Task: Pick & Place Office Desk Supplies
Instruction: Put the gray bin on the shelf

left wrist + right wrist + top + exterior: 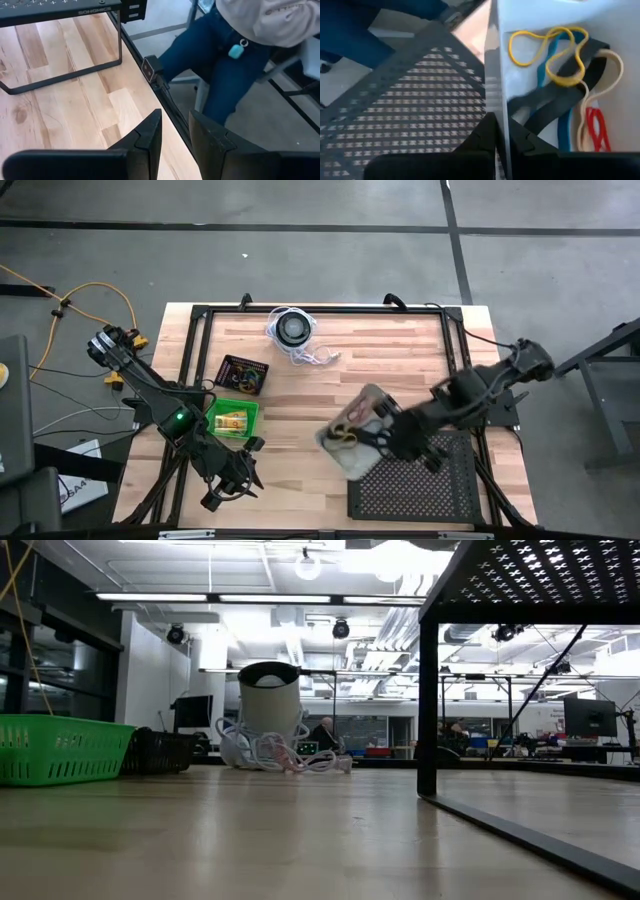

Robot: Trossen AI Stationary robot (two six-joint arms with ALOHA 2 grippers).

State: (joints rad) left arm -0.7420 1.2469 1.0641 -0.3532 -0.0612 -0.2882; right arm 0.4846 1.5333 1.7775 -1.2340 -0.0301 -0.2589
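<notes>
Right end effector [372,442] clenched on rubber-band tray's [352,435] wall, beside perforated stand [420,485]; left end effector [232,485] half-spread, empty, farther.

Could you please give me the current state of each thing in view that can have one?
Right hand: shut on the wall of the clear box.
Clear box: lifted, tilted, rubber bands inside.
Left hand: partly open, empty, at the table's near edge.
Green basket: on the table, yellow packets inside.
Black perforated tray: standing on the table.

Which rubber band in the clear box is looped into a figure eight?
The yellow rubber band; the blue, black, cream and red ones beside it run as long plain loops.
</notes>
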